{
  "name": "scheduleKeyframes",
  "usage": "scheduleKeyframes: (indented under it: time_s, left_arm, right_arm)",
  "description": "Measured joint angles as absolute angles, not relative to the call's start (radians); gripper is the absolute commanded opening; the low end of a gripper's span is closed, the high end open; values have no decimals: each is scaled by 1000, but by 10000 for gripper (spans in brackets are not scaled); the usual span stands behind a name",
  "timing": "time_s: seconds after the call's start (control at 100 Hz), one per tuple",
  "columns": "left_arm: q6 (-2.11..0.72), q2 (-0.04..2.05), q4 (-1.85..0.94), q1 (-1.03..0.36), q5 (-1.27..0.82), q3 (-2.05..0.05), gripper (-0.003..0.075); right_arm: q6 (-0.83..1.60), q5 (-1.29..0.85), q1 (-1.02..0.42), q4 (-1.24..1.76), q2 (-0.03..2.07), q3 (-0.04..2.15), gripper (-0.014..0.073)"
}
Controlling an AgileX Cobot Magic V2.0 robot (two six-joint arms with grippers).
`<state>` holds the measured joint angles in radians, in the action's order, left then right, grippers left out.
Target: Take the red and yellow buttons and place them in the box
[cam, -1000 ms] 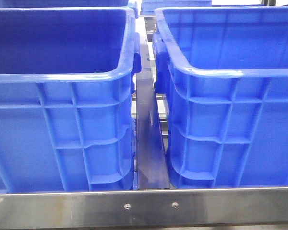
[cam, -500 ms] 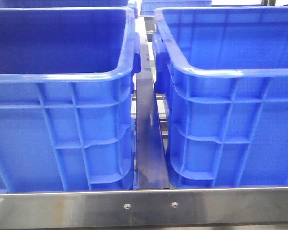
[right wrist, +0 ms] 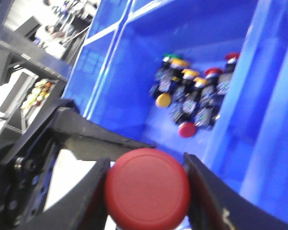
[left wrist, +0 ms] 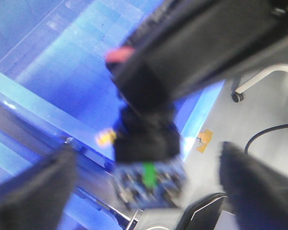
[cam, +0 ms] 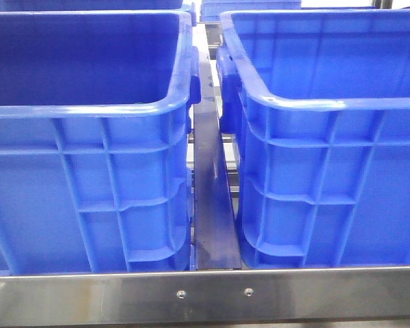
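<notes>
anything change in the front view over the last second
Nothing visibly changed. In the front view the left blue crate, the right blue crate and the metal rail in front of them sit exactly as they did a second ago, and no arm or button shows there.

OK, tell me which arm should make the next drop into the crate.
Right. The right gripper is shut on a red button and hangs above a blue crate holding a pile of buttons. The left wrist view is too blurred to show that gripper's state.
</notes>
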<state>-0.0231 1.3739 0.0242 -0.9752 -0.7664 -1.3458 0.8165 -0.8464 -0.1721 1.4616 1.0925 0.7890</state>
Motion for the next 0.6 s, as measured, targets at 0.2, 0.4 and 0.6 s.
scheduleKeyframes:
  time_s: [0.2,0.4,0.6]
  left_arm:
    - [14,1363,29,-934,-764,-1344,642]
    - [54,1309,30,-800,-737,-1292,640]
    - [85,1197,30,-606,-684,-1151,640]
  right_arm:
    - [862,-750,-168,1462,1064,789,141]
    - [924,-636,-144,1450,1011,789,141]
    - [935,-502,-142,1347,997,789,141]
